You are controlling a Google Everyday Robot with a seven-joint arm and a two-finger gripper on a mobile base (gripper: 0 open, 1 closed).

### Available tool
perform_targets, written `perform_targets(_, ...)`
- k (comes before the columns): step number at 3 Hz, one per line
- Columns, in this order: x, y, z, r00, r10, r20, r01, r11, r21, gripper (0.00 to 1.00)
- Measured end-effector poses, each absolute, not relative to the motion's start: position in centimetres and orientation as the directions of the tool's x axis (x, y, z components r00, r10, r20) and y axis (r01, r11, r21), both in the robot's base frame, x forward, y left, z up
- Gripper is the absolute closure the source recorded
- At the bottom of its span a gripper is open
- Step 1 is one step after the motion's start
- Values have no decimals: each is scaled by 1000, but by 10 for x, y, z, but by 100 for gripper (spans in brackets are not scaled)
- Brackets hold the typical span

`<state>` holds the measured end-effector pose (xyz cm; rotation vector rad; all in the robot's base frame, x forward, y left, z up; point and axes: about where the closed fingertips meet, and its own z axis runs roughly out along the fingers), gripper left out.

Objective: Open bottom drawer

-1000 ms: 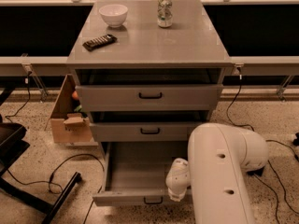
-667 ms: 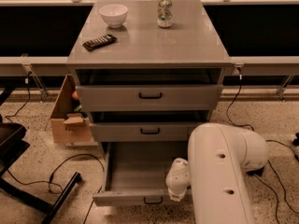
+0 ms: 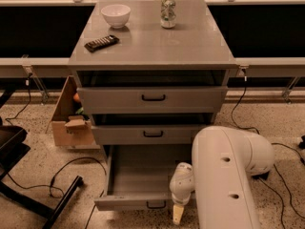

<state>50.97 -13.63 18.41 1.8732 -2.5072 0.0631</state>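
Three grey drawers in one cabinet. Top drawer and middle drawer sit nearly closed. The bottom drawer stands pulled well out at floor level, plain interior showing. On the cabinet's surface: one white bowl, one can, one dark remote. One cardboard box on the floor at left, contents unclear. Gripper hangs just beside the bottom drawer's black handle, its lower end just above the frame edge; cannot tell how the jaws stand. The white arm hides the drawer's right side.
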Motion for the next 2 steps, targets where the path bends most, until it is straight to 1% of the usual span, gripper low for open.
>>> perform_targets(1, 513, -138, 192, -264, -964, 39, -964, 263, -25, 0)
perform_targets(2, 498, -167, 260, -233, -971, 54, -972, 233, -19, 0)
